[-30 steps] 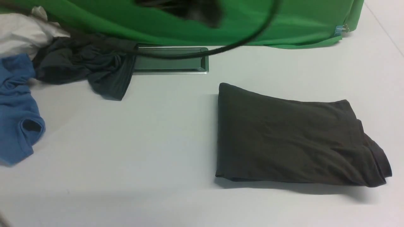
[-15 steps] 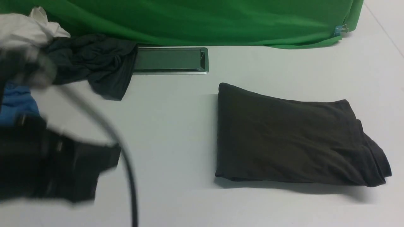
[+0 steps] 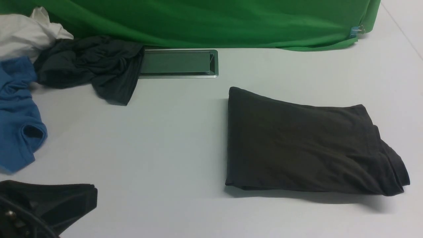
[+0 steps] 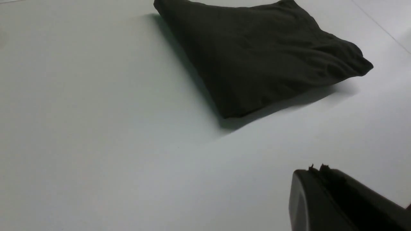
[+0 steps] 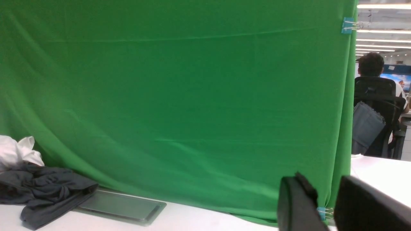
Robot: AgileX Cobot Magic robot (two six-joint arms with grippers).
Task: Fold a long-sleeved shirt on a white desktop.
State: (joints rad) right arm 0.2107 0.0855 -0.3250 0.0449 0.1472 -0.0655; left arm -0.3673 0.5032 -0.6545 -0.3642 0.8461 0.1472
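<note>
The left claw (image 4: 310, 168) is clenched, holding nothing; the right claw (image 5: 324, 183) is parted and empty. From the left claw, the folded dark shirt (image 3: 307, 148) lies apart on the white desktop (image 3: 148, 148), toward the robot's right; 1 green cloth (image 5: 192, 112) stands beyond the right claw

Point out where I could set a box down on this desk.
Between the blue garment and the folded shirt, or in front of the shirt. It's crowded at far left: blue, dark and white garments bunch together.
</note>
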